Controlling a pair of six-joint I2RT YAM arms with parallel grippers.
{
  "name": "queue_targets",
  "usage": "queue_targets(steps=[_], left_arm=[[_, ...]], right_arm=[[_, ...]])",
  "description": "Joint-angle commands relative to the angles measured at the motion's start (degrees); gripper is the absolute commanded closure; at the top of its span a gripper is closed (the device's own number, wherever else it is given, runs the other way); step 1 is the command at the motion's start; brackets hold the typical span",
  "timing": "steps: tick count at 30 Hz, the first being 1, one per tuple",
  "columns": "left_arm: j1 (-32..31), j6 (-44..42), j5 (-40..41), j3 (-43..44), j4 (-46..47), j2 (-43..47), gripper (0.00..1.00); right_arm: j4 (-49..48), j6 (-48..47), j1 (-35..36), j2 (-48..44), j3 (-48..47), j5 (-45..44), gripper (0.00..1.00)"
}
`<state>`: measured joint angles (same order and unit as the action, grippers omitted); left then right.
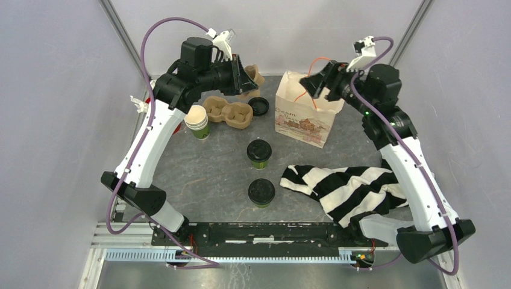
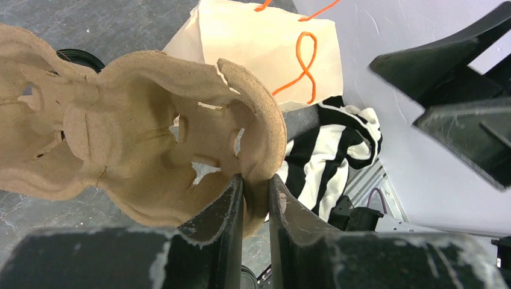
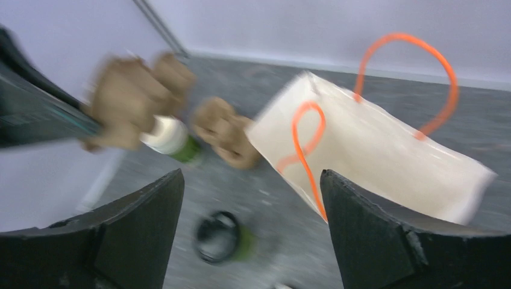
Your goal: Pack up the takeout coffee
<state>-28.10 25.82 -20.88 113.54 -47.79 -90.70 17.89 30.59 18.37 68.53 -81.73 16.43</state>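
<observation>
Two green paper cups with black lids stand mid-table, the far cup (image 1: 259, 153) and the near cup (image 1: 261, 192). One of them shows blurred in the right wrist view (image 3: 220, 236). My left gripper (image 1: 245, 76) is at the back, shut on the rim of a brown pulp cup carrier (image 2: 138, 132), which it holds off the table; its fingertips (image 2: 235, 192) pinch the carrier's edge. My right gripper (image 1: 311, 85) is open and empty above the back of a white paper bag (image 1: 306, 115) with orange handles, and the bag also shows in the right wrist view (image 3: 373, 156).
A second brown carrier (image 1: 229, 112) lies on the table by a loose black lid (image 1: 259, 106). A stack of lidless green cups (image 1: 197, 123) stands at the left. A black-and-white striped cloth (image 1: 349, 188) lies at the right front. Grey walls enclose the table.
</observation>
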Motion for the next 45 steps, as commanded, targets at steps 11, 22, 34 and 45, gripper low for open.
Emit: queue_targets(steps=[11, 22, 34, 45], left_arm=[[-0.3, -4.4, 3.9, -0.2, 1.1, 2.3, 0.98], [-0.5, -4.7, 5.2, 0.2, 0.6, 1.8, 0.98], [-0.7, -4.8, 5.0, 0.1, 0.5, 1.5, 0.98], [-0.7, -4.6, 5.8, 0.3, 0.2, 3.1, 0.51]], right_arm=[[-14.0, 23.8, 16.4, 17.0, -13.3, -9.5, 0.33], [-8.7, 22.8, 18.7, 19.4, -15.8, -13.9, 0.6], [-4.5, 20.2, 21.4, 21.7, -18.3, -17.9, 0.7], [-8.0, 14.9, 21.3, 20.8, -18.8, -20.1, 1.0]])
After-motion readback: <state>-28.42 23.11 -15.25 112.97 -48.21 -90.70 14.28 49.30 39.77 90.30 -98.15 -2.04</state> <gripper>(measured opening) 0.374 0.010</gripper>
